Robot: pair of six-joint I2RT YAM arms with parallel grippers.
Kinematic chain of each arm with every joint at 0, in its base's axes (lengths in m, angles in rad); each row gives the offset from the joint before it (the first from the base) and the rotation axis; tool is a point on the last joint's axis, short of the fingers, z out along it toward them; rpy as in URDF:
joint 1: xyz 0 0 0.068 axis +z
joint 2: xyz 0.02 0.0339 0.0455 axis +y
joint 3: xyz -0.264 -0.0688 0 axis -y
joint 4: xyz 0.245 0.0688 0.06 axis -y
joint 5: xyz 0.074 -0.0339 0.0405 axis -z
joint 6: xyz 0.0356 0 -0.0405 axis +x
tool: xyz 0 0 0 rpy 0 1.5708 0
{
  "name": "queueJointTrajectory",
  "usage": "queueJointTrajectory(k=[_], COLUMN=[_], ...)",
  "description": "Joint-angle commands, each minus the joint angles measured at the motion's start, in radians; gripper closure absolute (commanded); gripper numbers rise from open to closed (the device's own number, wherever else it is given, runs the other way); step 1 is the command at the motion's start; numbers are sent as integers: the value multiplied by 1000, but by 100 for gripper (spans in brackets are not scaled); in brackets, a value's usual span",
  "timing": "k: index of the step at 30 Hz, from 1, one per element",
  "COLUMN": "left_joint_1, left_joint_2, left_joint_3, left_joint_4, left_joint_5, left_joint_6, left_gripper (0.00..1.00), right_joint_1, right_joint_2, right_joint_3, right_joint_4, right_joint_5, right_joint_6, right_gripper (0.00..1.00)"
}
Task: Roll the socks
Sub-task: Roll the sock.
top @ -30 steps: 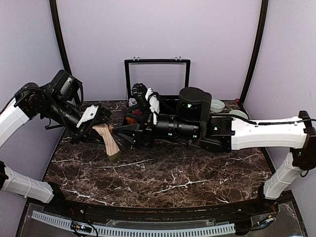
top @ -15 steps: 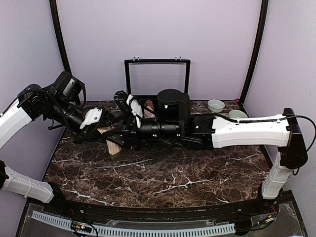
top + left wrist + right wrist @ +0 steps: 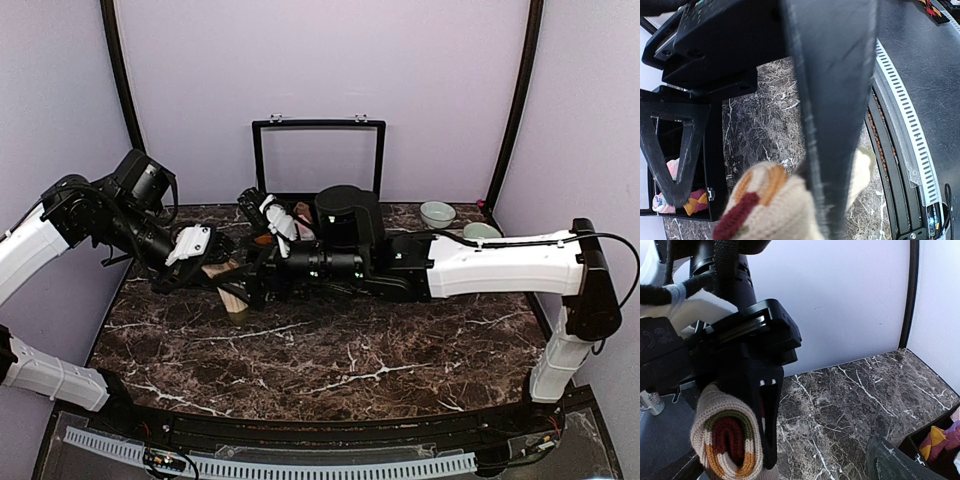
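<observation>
The striped sock is red-brown, orange and cream, with a tan foot hanging to the table. My left gripper is shut on its rolled striped end, which shows in the left wrist view beside one dark finger. The right wrist view shows that roll end-on in the left jaws. My right gripper is open right next to the sock, with one finger low in its view. A pink sock lies in the black box.
The black box with its raised frame lid stands at the back centre. It holds orange and magenta bundles. Two pale bowls sit at the back right. The right arm stretches across the table's middle.
My right arm has swung left and its gripper has come up against the sock held by the left gripper. The left gripper and sock have shifted slightly right.
</observation>
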Motion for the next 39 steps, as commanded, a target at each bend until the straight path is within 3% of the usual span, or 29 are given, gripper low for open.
queueJointTrajectory(k=[1, 5, 7, 10, 13, 14, 15, 18, 28, 36, 39], left_joint_1=[-5, -5, -4, -3, -2, 0, 1, 2, 2, 1, 2], left_joint_2=[-7, -31, -38, -35, -24, -18, -13, 5, 33, 26, 23], left_joint_3=[8, -37, -49, -56, -64, -67, -70, -73, -116, -147, -146], left_joint_4=[-12, 54, 80, 104, 104, 100, 95, 85, 137, 146, 141], left_joint_5=[13, -55, -74, -88, -97, -97, -93, -74, -18, -48, -53], left_joint_6=[19, -25, -49, -73, -79, -81, -81, -91, -94, -53, -50], left_gripper=[100, 100, 100, 100, 100, 100, 100, 100, 100, 100, 100], right_joint_1=[-10, -20, -24, -35, -60, -63, -62, -63, -78, -95, -105], right_joint_2=[-1, -90, -202, -398, -500, -498, -482, -408, -68, 44, 38], right_joint_3=[35, -26, -159, -410, -589, -584, -557, -471, -240, -199, -203], right_joint_4=[-132, -273, -188, 59, 297, 292, 258, 152, 347, 536, 505], right_joint_5=[257, 440, 498, 626, 509, 491, 478, 371, -197, -367, -393], right_joint_6=[18, 65, 119, 419, 480, 456, 417, 342, 417, 560, 559], right_gripper=[1, 1, 1, 1, 1, 1, 1, 18, 39, 39, 42])
